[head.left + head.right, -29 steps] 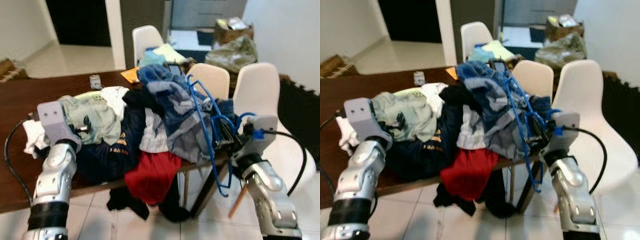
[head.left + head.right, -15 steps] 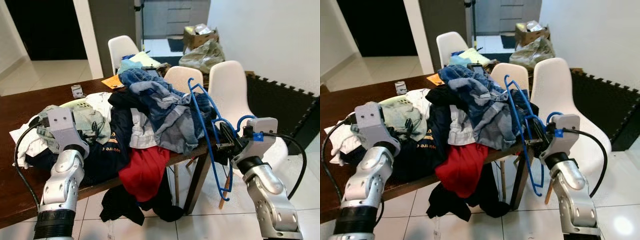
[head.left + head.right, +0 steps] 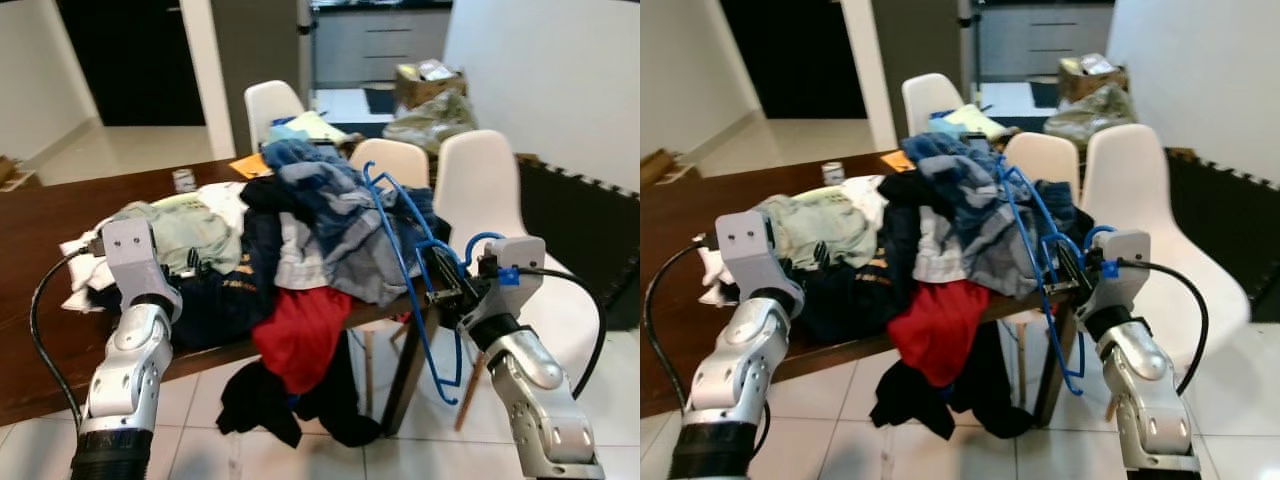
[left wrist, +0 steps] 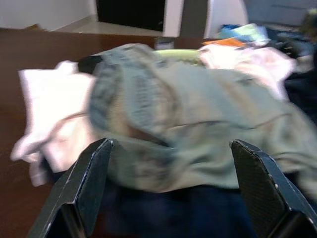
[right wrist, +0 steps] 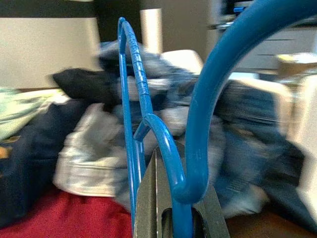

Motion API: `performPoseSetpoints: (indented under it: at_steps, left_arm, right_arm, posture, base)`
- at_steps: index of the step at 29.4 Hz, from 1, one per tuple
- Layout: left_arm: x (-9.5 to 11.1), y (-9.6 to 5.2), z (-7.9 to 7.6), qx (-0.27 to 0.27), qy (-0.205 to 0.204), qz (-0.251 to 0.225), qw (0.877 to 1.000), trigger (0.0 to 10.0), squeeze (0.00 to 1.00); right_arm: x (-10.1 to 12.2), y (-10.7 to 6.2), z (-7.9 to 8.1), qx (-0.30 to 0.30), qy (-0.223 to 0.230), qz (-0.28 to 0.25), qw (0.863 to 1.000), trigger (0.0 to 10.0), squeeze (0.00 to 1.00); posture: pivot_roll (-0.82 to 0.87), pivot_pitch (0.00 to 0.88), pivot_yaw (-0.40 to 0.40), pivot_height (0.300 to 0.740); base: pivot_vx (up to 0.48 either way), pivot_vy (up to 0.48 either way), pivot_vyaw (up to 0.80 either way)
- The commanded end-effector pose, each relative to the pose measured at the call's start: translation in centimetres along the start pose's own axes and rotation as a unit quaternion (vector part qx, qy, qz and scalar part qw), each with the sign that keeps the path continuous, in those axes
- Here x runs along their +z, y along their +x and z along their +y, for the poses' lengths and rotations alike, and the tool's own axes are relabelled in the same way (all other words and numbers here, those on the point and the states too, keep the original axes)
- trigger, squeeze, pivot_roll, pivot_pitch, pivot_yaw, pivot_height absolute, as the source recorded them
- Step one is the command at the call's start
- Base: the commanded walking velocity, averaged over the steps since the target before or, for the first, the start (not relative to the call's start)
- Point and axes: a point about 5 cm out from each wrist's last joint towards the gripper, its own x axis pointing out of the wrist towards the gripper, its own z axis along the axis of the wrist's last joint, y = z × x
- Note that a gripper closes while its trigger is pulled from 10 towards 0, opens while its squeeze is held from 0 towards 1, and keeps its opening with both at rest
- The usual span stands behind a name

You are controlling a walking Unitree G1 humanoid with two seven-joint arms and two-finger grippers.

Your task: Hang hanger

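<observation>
change: whole view is shifting versus 0.5 s back, so the camera is moving; doorway and chairs are sitting further right in frame, clothes and hanger are keeping their places relative to the table
left gripper (image 4: 168, 198): hovering at 9 o'clock of the pile, fingers (image 4: 86, 188) spread wide and released, pointing at a pale green garment (image 3: 185, 228) and a white cloth (image 4: 47, 106), not touching them
table (image 3: 40, 215): dark brown wood, carrying the clothes pile (image 3: 300, 235) across its near edge
pile detail: navy shirt lying at centre, red garment (image 3: 300, 335) drooping over the edge at 6 o'clock, black cloth (image 3: 262, 400) hanging to the floor below it, blue denim (image 3: 320, 185) sitting on top
hanger (image 3: 415, 290): blue plastic, standing upright at 3 o'clock of the pile, just off the table corner, hook curling near the wrist
right gripper (image 3: 447, 292): fingers clenched on the hanger, gripping it near its hook; wrist view is showing blue plastic sitting between the two fingers
chairs: three white chairs (image 3: 495, 190) standing behind the table from 12 to 2 o'clock
room: white tile floor (image 3: 420, 450), dark doorway (image 3: 130, 60) at 11 o'clock, box and bags (image 3: 430, 95) lying far back at 1 o'clock, black floor mat (image 3: 580, 220) leaning at the right wall
</observation>
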Motion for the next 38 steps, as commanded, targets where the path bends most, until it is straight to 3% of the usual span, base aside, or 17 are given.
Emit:
performPoseSetpoints:
  at_steps: [1, 10, 25, 34, 36, 38]
  left_arm:
    - [-0.1, -0.2, -0.1, -0.008, 0.016, 0.004, 1.0, 10.0, 0.0]
    - [0.3, -0.4, -1.0, -0.025, 0.027, -0.006, 0.999, 10.0, 0.0]
    - [0.9, -0.4, -1.1, -0.029, 0.032, -0.016, 0.999, 10.0, 0.0]
    - [0.8, -0.4, 0.6, 0.007, 0.028, -0.012, 1.0, 10.0, 0.0]
    - [0.5, 0.0, 2.2, 0.033, 0.021, -0.002, 0.999, 10.0, 0.0]
    - [0.5, 0.0, 2.4, 0.034, 0.019, -0.001, 0.999, 10.0, 0.0]
  right_arm:
    - [0.1, -0.1, 0.4, 0.01, -0.001, -0.003, 1.0, 10.0, 0.0]
    - [0.2, 0.0, 0.5, 0.01, 0.01, -0.011, 1.0, 10.0, 0.0]
    - [0.3, 0.0, 0.2, -0.008, 0.028, -0.019, 0.999, 10.0, 0.0]
    - [0.2, 0.0, 0.1, -0.008, 0.029, -0.017, 0.999, 10.0, 0.0]
    - [0.1, 0.0, 0.1, -0.007, 0.029, -0.013, 0.999, 10.0, 0.0]
    - [0.1, 0.1, 0.1, -0.007, 0.029, -0.013, 0.999, 10.0, 0.0]
  posture:
    - [-0.03, 0.0, 0.015, 0.74]
    - [-0.03, 0.0, 0.018, 0.74]
    - [-0.03, 0.0, 0.021, 0.74]
    - [-0.02, 0.0, 0.018, 0.74]
    - [-0.02, 0.0, 0.016, 0.74]
    - [-0.02, 0.0, 0.015, 0.74]
  base:
    - [0.0, -0.461, 0.8]
    - [0.0, -0.359, 0.8]
    - [0.0, 0.0, 0.0]
    - [0.0, -0.258, 0.0]
    - [0.0, 0.0, 0.0]
    - [0.0, 0.0, 0.0]
